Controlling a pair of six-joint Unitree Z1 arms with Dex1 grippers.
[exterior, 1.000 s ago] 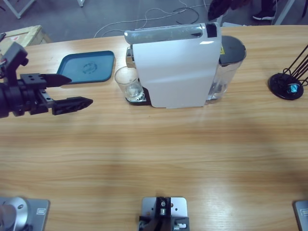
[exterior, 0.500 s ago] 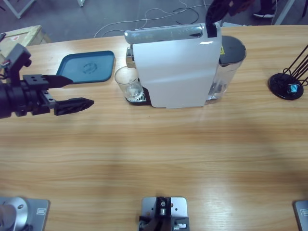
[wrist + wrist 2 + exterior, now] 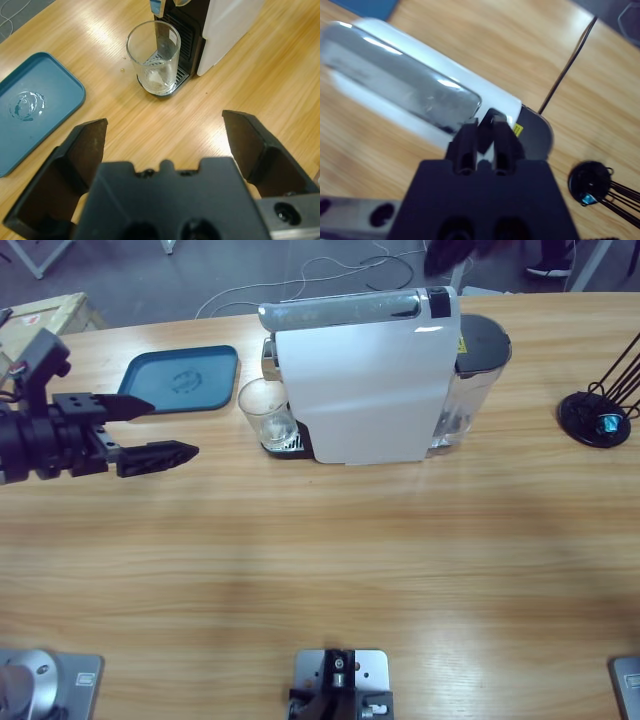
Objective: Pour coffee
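One empty glass faces the wide-open left gripper.

Even, bright light is falling from overhead; glare is streaking the table in the left wrist view; the right wrist view is blurring, perhaps from motion.
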